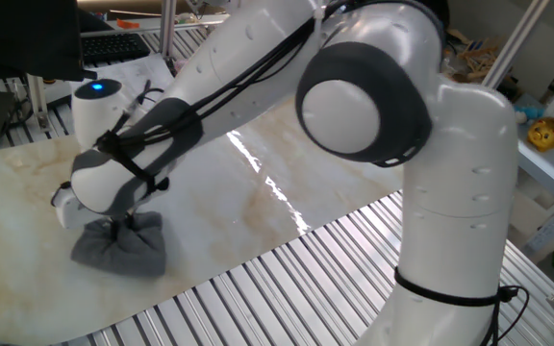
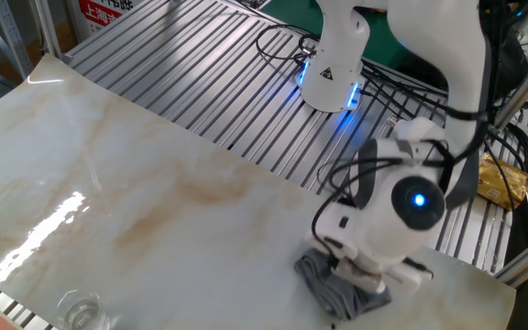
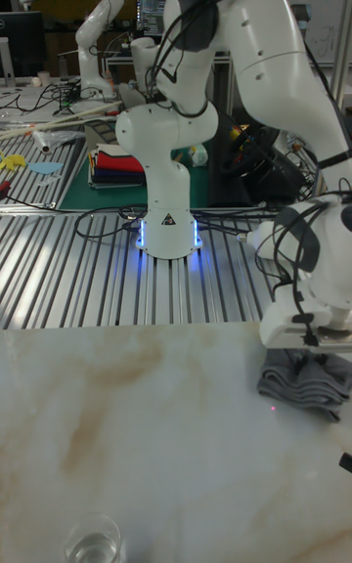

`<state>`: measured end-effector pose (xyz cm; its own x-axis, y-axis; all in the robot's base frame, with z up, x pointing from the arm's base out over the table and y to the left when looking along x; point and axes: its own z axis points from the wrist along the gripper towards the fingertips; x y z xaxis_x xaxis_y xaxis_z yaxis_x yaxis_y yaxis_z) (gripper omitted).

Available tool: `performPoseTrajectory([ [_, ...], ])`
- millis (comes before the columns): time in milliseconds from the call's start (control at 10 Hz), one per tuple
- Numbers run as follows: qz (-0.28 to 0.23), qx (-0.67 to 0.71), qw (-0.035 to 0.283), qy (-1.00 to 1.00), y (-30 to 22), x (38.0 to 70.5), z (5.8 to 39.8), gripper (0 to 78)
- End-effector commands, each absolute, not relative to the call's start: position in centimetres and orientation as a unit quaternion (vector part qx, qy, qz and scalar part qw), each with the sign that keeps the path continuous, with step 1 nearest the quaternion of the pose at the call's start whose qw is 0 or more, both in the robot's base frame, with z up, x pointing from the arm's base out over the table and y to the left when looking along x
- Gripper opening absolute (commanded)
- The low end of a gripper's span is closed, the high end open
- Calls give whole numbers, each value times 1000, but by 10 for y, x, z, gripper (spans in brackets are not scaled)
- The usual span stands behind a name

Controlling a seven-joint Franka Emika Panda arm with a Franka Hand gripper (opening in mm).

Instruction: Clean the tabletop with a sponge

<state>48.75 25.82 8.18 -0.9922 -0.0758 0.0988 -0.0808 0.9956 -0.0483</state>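
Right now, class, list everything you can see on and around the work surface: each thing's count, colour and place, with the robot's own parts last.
tabletop: one, cream-white with tan veins, across the middle.
cloth: one, dark grey, bunched on the tabletop near its edge, under the claw.
glass: one, clear, on the slab's near edge in the tall fixed view.
metal slats: ribbed silver, under and around the slab.
yellow packet: one, beside the slats at the far right.
robot arm: one, white and dark grey, base lit blue.
claw: one, pressed down into the cloth; its fingers are hidden.
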Motion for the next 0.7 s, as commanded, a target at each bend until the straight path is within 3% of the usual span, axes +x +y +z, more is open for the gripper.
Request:
performPoseTrajectory([
  [100,30,66,55,-996,222,467,85,12],
  [700,35,92,46,-994,185,505,92,12],
])
